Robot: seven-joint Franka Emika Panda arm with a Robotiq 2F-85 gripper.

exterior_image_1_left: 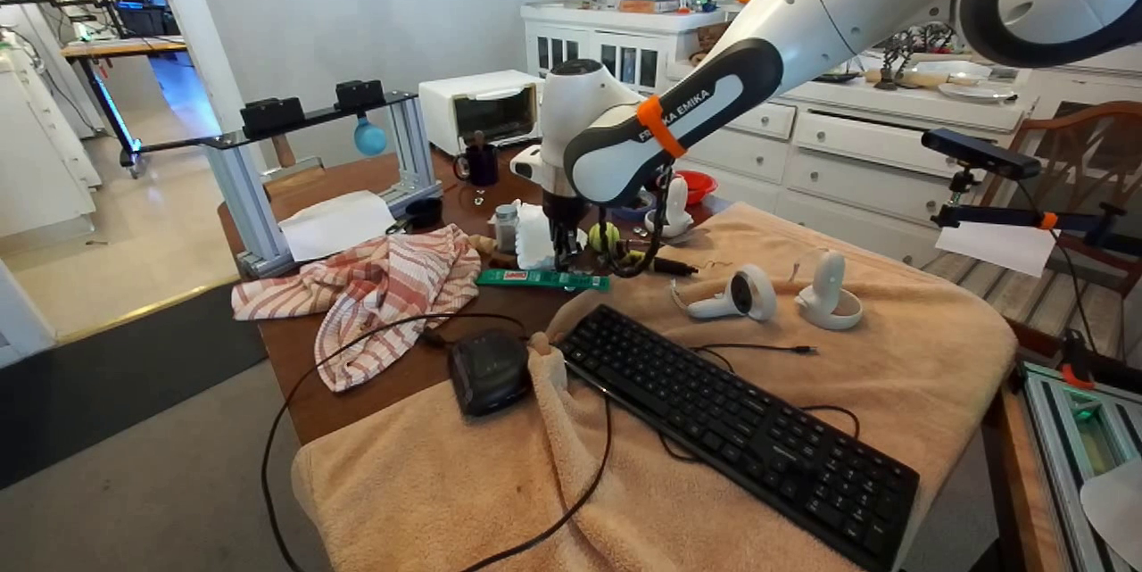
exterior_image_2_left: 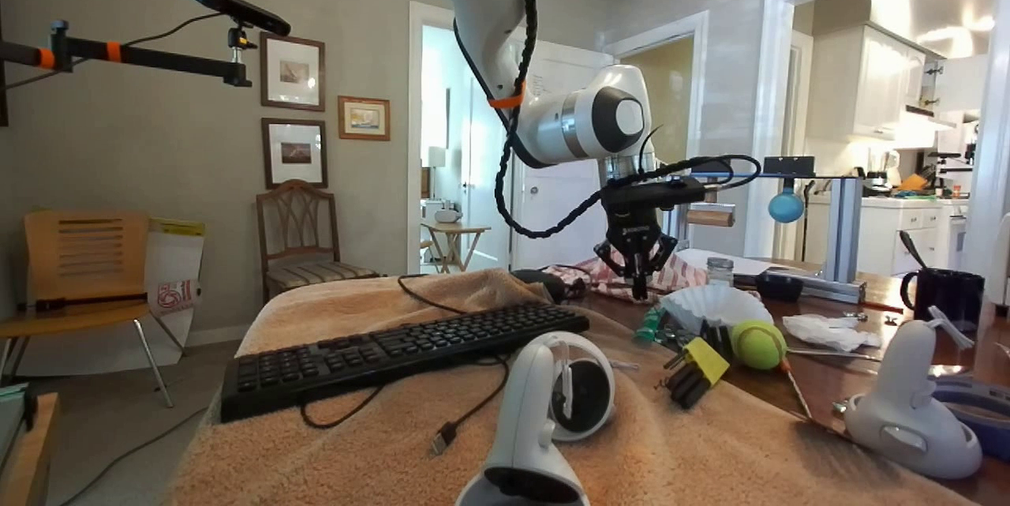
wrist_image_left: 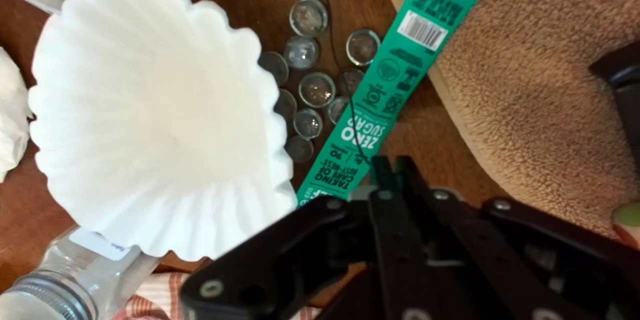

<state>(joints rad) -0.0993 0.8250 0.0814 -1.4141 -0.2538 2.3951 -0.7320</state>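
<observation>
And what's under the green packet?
Under the green packet: tan towel at its barcode end, brown table further along. Glass pebbles crowd one edge; whether more hide beneath can't be seen, being covered.

Smooth wrapper (wrist_image_left: 392,78), matt paper filter (wrist_image_left: 185,110), rough cloth towel (wrist_image_left: 530,75)

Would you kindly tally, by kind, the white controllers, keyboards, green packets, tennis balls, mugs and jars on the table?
White controllers: 3
Keyboard: 1
Green packet: 1
Tennis ball: 1
Black mug: 1
Clear jar: 1
Total: 8
</observation>
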